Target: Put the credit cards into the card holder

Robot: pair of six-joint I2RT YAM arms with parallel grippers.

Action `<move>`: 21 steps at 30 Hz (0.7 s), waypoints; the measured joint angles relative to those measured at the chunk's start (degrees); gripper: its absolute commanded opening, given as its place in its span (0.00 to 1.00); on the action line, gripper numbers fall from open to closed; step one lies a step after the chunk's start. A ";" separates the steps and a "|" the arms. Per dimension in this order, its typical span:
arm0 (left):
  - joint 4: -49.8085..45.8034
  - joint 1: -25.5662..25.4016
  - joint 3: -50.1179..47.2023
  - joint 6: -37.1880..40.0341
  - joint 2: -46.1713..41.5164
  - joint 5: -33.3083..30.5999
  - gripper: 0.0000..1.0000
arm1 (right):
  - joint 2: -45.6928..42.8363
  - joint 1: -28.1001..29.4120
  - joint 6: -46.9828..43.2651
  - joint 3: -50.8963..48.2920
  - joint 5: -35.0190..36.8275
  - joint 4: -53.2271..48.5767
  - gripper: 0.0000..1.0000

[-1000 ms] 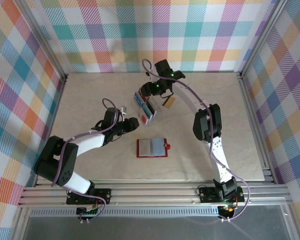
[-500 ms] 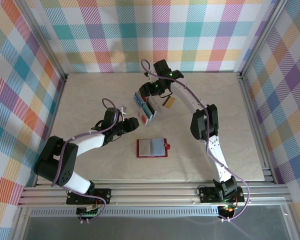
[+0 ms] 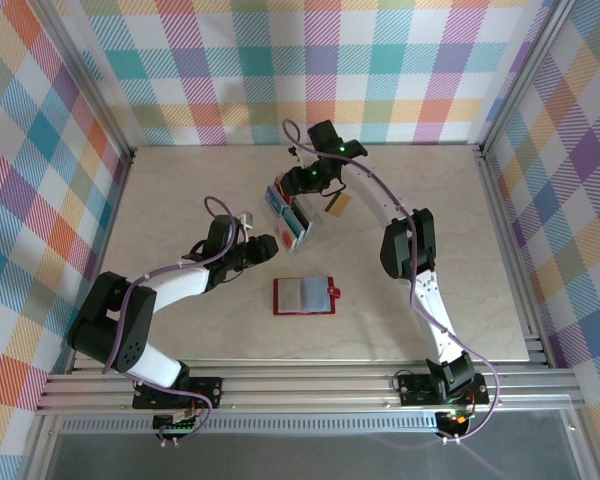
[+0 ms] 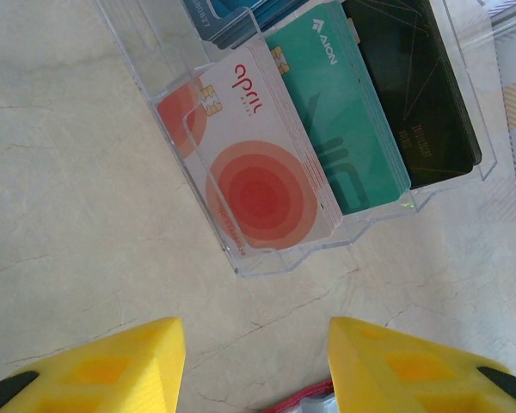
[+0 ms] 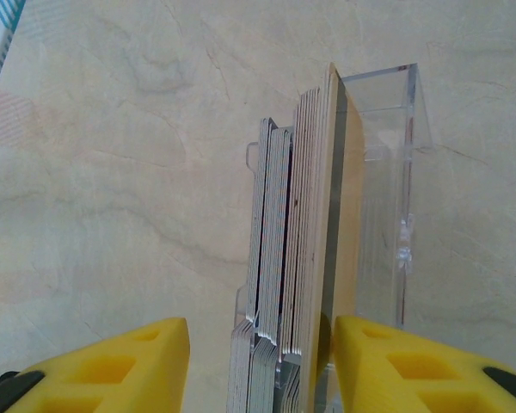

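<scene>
The credit cards stand in a clear slotted rack point(image 3: 293, 216). The left wrist view shows a white-red card point(image 4: 258, 176) at the front, a teal card point(image 4: 340, 112) and a black card point(image 4: 417, 86) behind it. The right wrist view shows the cards edge-on, with a gold card point(image 5: 334, 215) at the right of the stack. My right gripper point(image 5: 262, 370) is open over the rack, one finger on each side of the stack. My left gripper point(image 4: 256, 366) is open just short of the rack, nothing between its fingers. The red card holder point(image 3: 305, 295) lies open on the table, grey pockets up.
A loose gold card point(image 3: 340, 207) lies on the table right of the rack. Checked walls enclose the table on three sides. The card holder's red edge point(image 4: 305, 403) peeks in under the left gripper.
The right gripper has edged slightly left over the rack. The left arm and the card holder have not moved.
</scene>
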 measured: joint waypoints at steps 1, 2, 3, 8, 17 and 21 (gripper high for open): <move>0.00 0.02 0.00 0.00 0.00 0.02 0.48 | 0.00 0.00 -0.02 -0.02 -0.15 0.00 0.45; 0.00 0.07 0.00 0.00 0.00 0.02 0.48 | 0.00 0.00 -0.02 0.00 -0.17 -0.02 0.44; 0.00 0.07 0.00 0.00 0.00 0.02 0.48 | 0.00 0.00 -0.02 -0.02 -0.17 -0.02 0.44; 0.00 0.09 0.04 0.00 0.00 0.42 0.48 | 0.00 0.00 -0.02 0.00 -0.37 -0.15 0.42; 0.00 0.09 0.42 0.00 0.02 0.68 0.47 | 0.00 0.02 -0.02 0.00 -1.05 -0.17 0.39; 0.00 0.17 0.50 -0.02 0.24 0.98 0.47 | -0.02 0.00 -0.02 -0.02 -1.44 -0.17 0.38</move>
